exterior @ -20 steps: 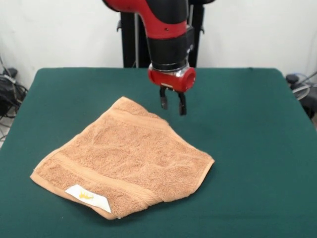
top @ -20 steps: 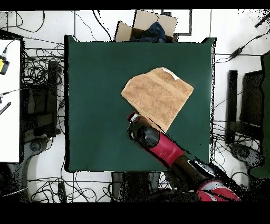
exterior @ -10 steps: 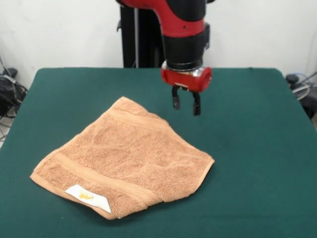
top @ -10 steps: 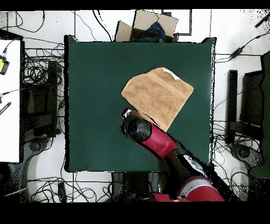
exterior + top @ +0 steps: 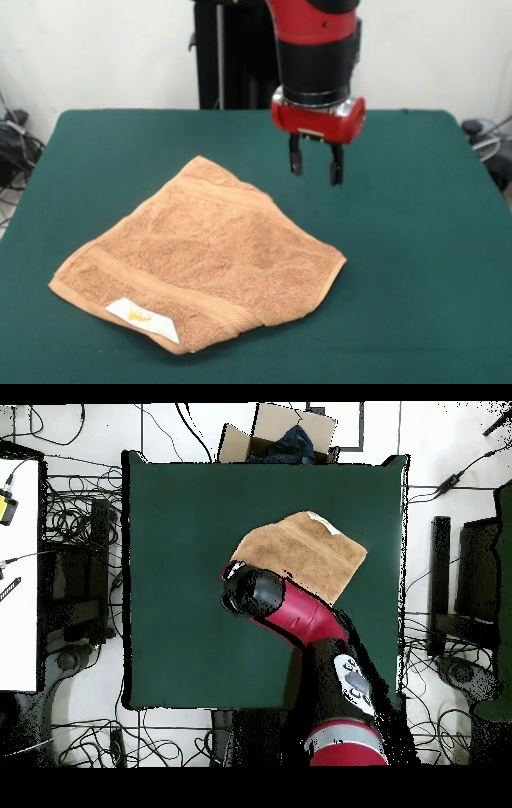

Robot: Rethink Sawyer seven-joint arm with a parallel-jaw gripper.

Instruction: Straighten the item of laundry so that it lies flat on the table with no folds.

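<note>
The tan-orange towel (image 5: 200,256) lies on the dark green table (image 5: 416,240) left of centre, turned like a diamond. Its white label with yellow print (image 5: 142,318) is at the near edge. The near right edge looks thick, as if doubled over. My gripper (image 5: 315,172) is open and empty, hanging above bare cloth just right of the towel's far corner, apart from it. In the overhead view the arm's wrist (image 5: 252,592) hides the gripper and covers the lower left part of the towel (image 5: 310,549) on the table (image 5: 180,534).
The robot's black pedestal (image 5: 224,56) stands behind the table's far edge. A cardboard box (image 5: 280,434) sits beyond the table's top edge in the overhead view. Cables lie on the floor round the table, and a white surface (image 5: 18,574) is at the left.
The arm has swung to the right in the front view, carrying the open gripper away from the towel's far corner. The towel has not moved.
</note>
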